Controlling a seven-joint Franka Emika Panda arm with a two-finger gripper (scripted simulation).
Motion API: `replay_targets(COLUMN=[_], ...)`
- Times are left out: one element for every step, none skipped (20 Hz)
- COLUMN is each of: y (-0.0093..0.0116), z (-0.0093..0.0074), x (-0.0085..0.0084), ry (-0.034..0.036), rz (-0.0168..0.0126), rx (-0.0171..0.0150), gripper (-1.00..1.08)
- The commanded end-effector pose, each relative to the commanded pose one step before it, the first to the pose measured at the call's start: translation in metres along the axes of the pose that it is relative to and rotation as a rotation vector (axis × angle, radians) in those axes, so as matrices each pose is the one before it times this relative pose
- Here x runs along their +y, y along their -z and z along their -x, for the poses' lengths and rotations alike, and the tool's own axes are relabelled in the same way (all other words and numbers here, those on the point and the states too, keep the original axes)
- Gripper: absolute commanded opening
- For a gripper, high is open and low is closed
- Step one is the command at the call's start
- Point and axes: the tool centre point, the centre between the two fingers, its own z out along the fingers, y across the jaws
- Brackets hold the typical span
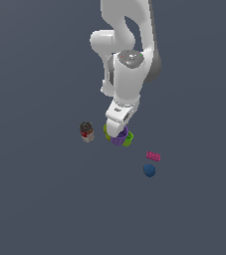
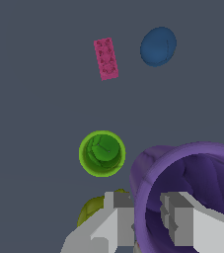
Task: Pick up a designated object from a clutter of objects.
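Note:
The purple cup fills the near corner of the wrist view, its mouth facing the camera. My gripper straddles its rim, one finger inside and one outside, shut on the cup wall. In the exterior view the gripper reaches down onto the purple cup at the middle of the clutter. Right beside it stands the smaller green cup, seen in the exterior view as the green cup. A yellow-green lump lies half hidden behind my outer finger.
A red-and-white can stands towards the exterior view's left of the cups. A pink brick and a blue ball-like piece lie to the lower right there; both also show in the wrist view, brick and ball.

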Motion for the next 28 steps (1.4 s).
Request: replay_targets(y=[0.01952,0.00763,0.0077,0.00777,0.00786,0.00794,0.00806,0.00818,0.00832,0.00846,0.00866,0.00886,0.00893,0.00871,0.00848,0.00824,0.00799,0.00772,0.00744,0.00713,0.00668,0.00644,0.00598,0.00562,0.00514,0.00474,0.0043,0.00384], z=[0.00874,0.00351,0.00359,0.00354,0.00365,0.0036,0.00373,0.00369,0.00375,0.00392,0.0039,0.004,0.00403,0.00393,0.00383,0.00372,0.0036,0.00348,0.00335,0.00321,0.00299,0.00289,0.0026,0.00251,0.00217,0.0021,0.0019,0.00154], x=[-0.00501,-0.00203,-0.00199,-0.00205,-0.00201,-0.00208,-0.00203,-0.00211,-0.00212,-0.00206,-0.00217,-0.00219,-0.00218,-0.0021,-0.00201,-0.00192,-0.00183,-0.00174,-0.00164,-0.00154,-0.00136,-0.00132,-0.00121,-0.00108,-0.001,-0.00084,-0.00073,-0.00068], ry=[0.00039,0.0,0.00009,0.0,0.0001,0.0,0.0001,0.0,0.0,0.0001,0.0,0.0,0.0,0.0,0.0,0.0,0.0,0.0,0.0,0.0,-0.00036,0.0,-0.00029,0.0,-0.00025,0.0,0.0,-0.00021], rz=[0.00051,0.0,-0.0004,0.0,-0.0004,0.0,-0.0004,0.0,0.0,-0.00042,0.0,0.0,0.0,0.0,0.0,0.0,0.0,0.0,0.0,0.0,0.00003,0.0,0.00019,0.0,0.00026,0.0,0.0,0.00028], rx=[0.00175,0.0,0.00055,0.0,0.00056,0.0,0.00055,0.0,0.0,0.00054,0.0,0.0,0.0,0.0,0.0,0.0,0.0,0.0,0.0,0.0,-0.00059,0.0,-0.0006,0.0,-0.00059,0.0,0.0,-0.00059], gripper=[-1.0,-1.0,-1.0,-1.0,-1.0,-1.0,-1.0,-1.0,-1.0,-1.0,-1.0,-1.0,-1.0,-1.0,-1.0,-1.0,-1.0,-1.0,-1.0,-1.0,-1.0,-1.0,-1.0,-1.0,-1.0,-1.0,-1.0,-1.0])
